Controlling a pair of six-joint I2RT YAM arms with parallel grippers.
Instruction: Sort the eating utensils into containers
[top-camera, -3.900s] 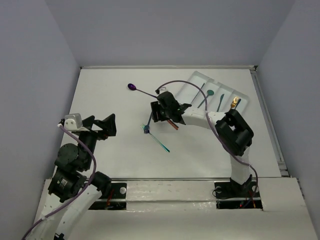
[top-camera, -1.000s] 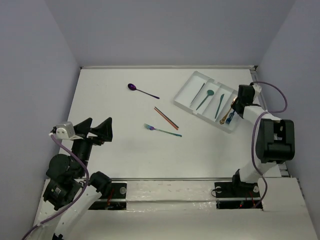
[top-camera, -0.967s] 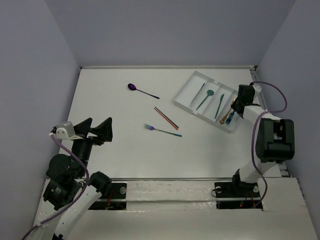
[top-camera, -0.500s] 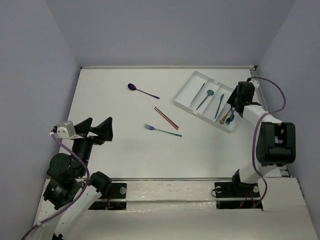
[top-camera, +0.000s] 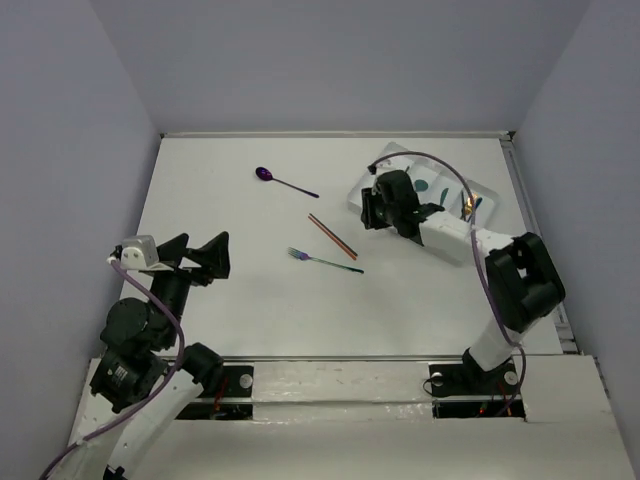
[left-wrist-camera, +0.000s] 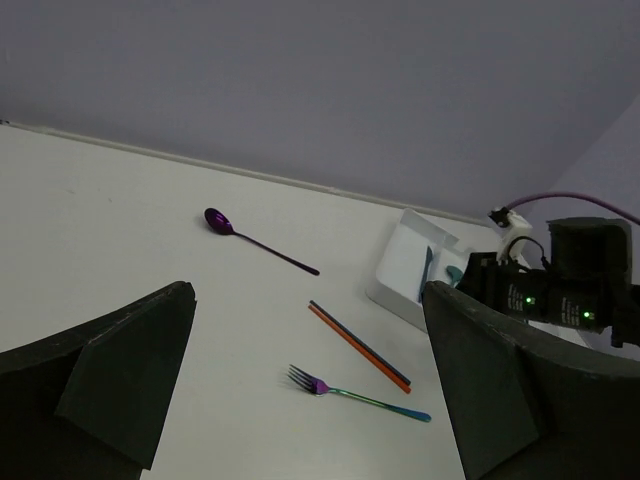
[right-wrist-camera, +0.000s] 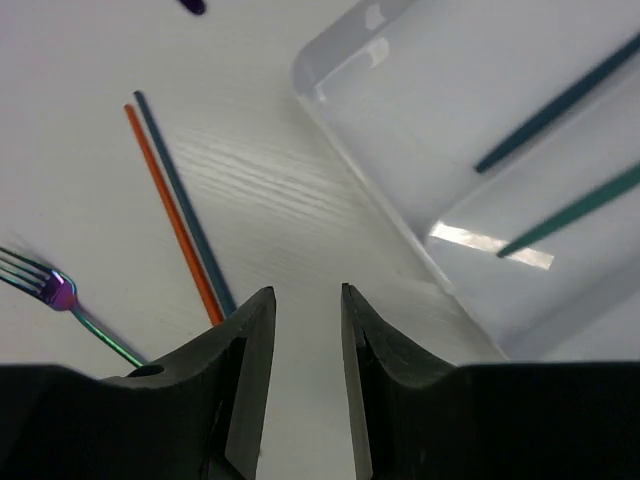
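Note:
A purple spoon (top-camera: 266, 175) lies at the far left of the table. A red-orange and blue pair of sticks (top-camera: 332, 236) and a teal fork with purple tines (top-camera: 323, 260) lie mid-table. The white tray (top-camera: 362, 189) stands at the back right with teal utensils (right-wrist-camera: 556, 103) and a gold one (top-camera: 467, 204) in its compartments. My right gripper (top-camera: 368, 210) hangs open and empty at the tray's near-left corner, just right of the sticks (right-wrist-camera: 180, 215). My left gripper (top-camera: 198, 256) is open and empty at the near left, far from the fork (left-wrist-camera: 355, 393).
The tray's rim (right-wrist-camera: 345, 140) lies right beside my right fingers. A raised rail (top-camera: 530, 215) runs along the table's right edge. Grey walls close the back and both sides.
My right gripper has swung left from the tray's right end, across the tray, to its near-left corner by the sticks. The left arm has barely moved.

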